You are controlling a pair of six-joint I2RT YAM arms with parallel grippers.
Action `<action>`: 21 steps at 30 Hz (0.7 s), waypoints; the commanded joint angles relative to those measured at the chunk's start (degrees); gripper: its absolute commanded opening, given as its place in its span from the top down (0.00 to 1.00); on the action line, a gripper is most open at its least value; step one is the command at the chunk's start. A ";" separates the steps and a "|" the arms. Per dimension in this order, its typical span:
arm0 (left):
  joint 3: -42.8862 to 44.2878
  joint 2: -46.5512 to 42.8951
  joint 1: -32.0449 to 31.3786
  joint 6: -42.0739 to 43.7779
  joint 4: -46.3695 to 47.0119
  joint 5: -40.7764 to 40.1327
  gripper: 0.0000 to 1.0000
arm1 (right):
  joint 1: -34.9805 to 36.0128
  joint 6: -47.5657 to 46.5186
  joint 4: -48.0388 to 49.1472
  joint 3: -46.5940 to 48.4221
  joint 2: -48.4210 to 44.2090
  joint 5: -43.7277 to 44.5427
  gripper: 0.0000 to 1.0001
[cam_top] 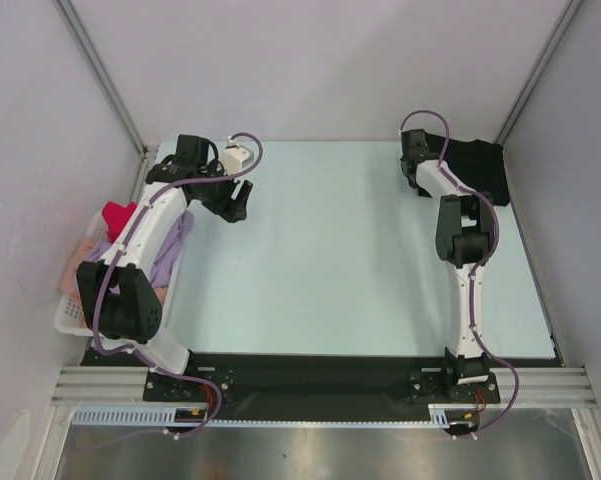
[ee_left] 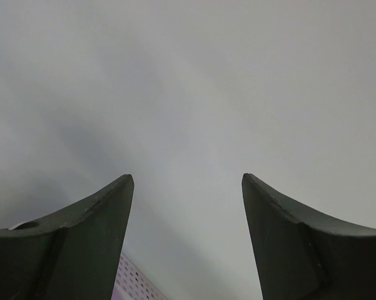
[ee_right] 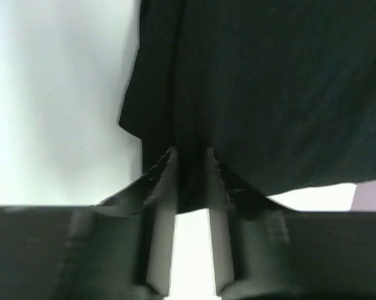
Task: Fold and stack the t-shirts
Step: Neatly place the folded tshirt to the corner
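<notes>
Sitting at the desk's far left edge as a white plastic lattice basket [cam_top: 68, 318], and holding soft, crumpled cloth: a red t-shirt [cam_top: 118, 214] at the far end, a pale pink t-shirt [cam_top: 76, 262] along the left side, a lavender t-shirt [cam_top: 172, 245] draping at the right side. Hovering just right of the basket, near the far-left corner, with the left claw [cam_top: 236, 203] spread wide and gripping nothing. Showing two dark, matte, curved fingers [ee_left: 81, 237] well apart against the blank, pale desk [ee_left: 188, 75]. Crossing the smooth, pale blue-green desk [cam_top: 330, 270]. Lying rumpled in the far-right corner as a black t-shirt [cam_top: 480, 165]. Pinching a fold of its edge with the right claw [ee_right: 189, 156], narrow fingers drawn close on the cloth, and bunching the soft fabric into long creases.
</notes>
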 commanded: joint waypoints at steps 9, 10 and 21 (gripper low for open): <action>1.16 -1.26 0.73 1.79 1.06 0.97 0.24 | -3.03 1.08 2.01 -6.85 -4.11 0.77 0.98; 1.16 -1.26 0.73 1.79 1.23 0.97 0.24 | -3.03 1.07 2.18 -7.29 -4.38 0.51 0.98; 0.46 -2.48 0.91 3.90 0.44 -1.57 0.23 | -2.06 8.18 -0.80 -7.28 -12.00 -9.76 0.00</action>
